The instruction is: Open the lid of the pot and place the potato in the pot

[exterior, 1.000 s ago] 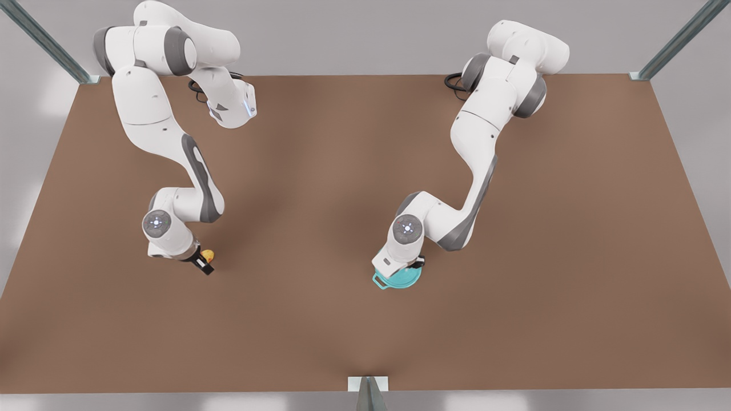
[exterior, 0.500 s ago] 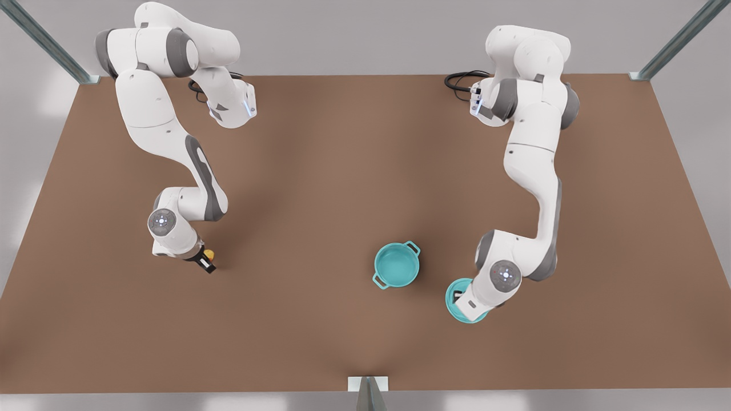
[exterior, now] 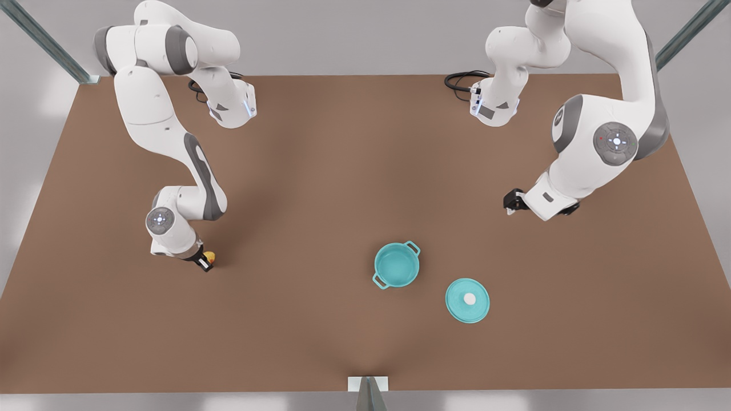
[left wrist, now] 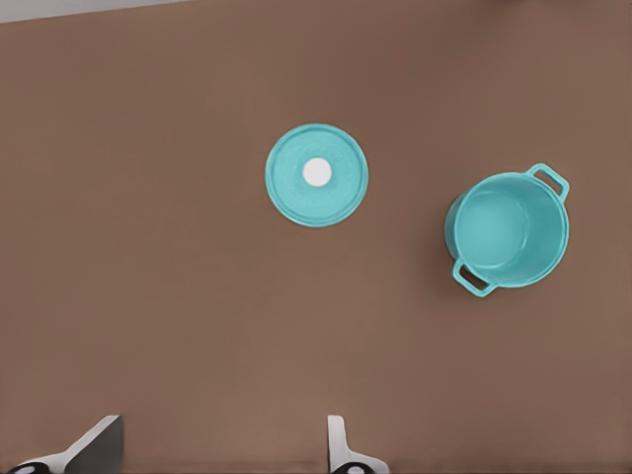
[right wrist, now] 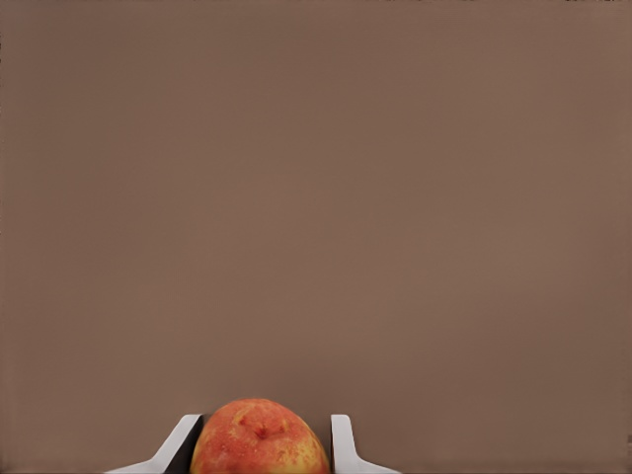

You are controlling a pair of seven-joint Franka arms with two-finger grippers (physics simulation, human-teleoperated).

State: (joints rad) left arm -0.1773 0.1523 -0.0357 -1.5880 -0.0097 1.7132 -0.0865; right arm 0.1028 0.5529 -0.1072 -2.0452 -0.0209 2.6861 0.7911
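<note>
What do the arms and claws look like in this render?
Both arms have glossy white rounded shells with grey joint bands and grey round caps bearing a lit dot pattern. Black cable loops sit at each base. The left claw and right claw are black in the front view; the wrist views show pale grey-white fingers.

The right hand (exterior: 207, 264) is at the lower left of the front view, low over the brown worktop (exterior: 320, 188), at the end of an arm that bends down from the upper left corner. Its two fingers (right wrist: 341, 444) are closed around a small yellow and orange-red potato (right wrist: 259, 439). The left hand (exterior: 510, 202) is at the right of the front view, raised high, wrist bent toward the centre. Its pale fingers (left wrist: 336, 439) stand wide apart and hold nothing.
</note>
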